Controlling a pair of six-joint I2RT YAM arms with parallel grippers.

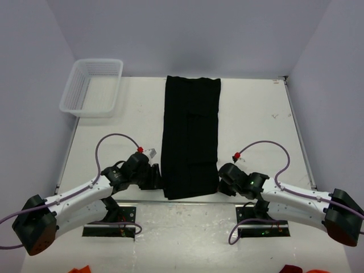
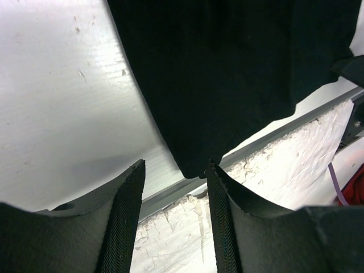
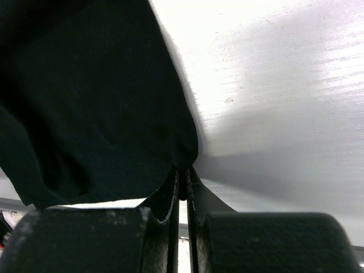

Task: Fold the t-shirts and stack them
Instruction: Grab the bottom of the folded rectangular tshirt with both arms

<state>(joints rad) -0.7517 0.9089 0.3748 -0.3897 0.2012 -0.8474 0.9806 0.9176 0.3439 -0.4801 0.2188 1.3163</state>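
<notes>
One black t-shirt [image 1: 190, 136] lies folded into a long narrow strip down the middle of the table, running from the far edge to the near edge. My left gripper [image 1: 154, 176] sits at its near left corner. In the left wrist view this gripper [image 2: 175, 168] is open, and the shirt [image 2: 227, 68] has its corner just at the right fingertip [image 2: 219, 176] with nothing between the fingers. My right gripper [image 1: 223, 181] is at the near right corner. In the right wrist view it [image 3: 182, 177] is shut on that corner of the shirt [image 3: 96, 102].
A white mesh basket [image 1: 92, 86] stands at the back left corner of the table. The table's near edge with its metal rail [image 2: 267, 136] runs right under the shirt's near end. Red-orange cloth [image 1: 82, 269] shows at the bottom edge.
</notes>
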